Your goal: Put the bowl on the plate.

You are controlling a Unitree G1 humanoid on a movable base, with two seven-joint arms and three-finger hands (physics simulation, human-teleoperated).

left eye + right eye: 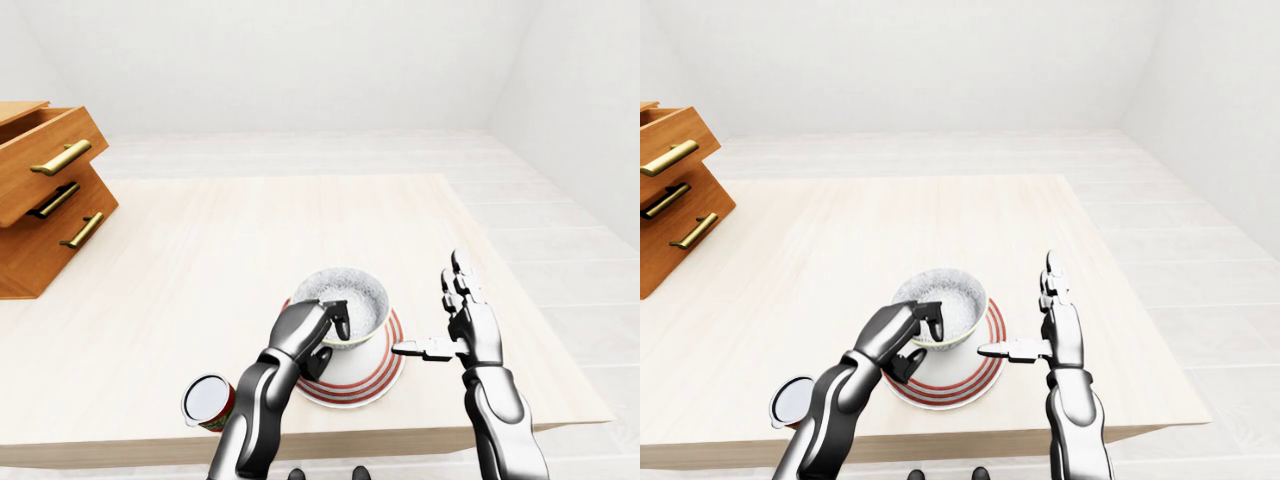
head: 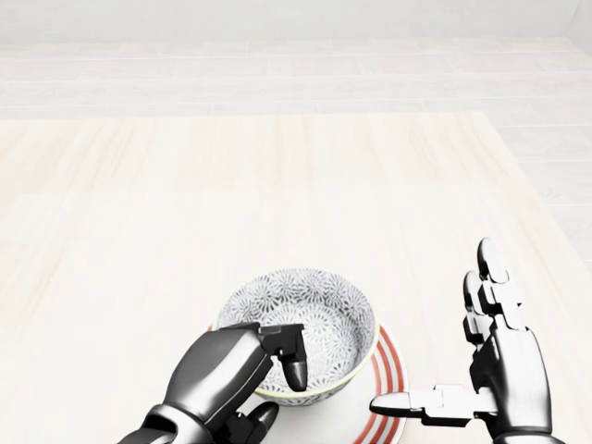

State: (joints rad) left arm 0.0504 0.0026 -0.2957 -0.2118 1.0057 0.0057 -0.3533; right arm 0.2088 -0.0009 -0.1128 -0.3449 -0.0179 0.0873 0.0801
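Observation:
The patterned white bowl (image 2: 319, 313) stands over the middle of the red-striped plate (image 2: 392, 368), near the bottom edge of the table. Whether it rests on the plate or hangs just above it, I cannot tell. My left hand (image 2: 277, 393) is shut on the bowl's near-left rim, with fingers (image 2: 294, 363) hooked inside and the thumb under the outside wall. My right hand (image 2: 435, 335) is open just right of the plate, fingers pointing up and thumb stretched toward the plate's rim, touching nothing.
A red can with a white lid (image 1: 208, 401) stands by the table's bottom edge, left of my left forearm. A wooden drawer unit (image 1: 45, 200) with brass handles sits at the table's left, top drawers pulled out. The light wooden table (image 1: 250, 230) extends upward.

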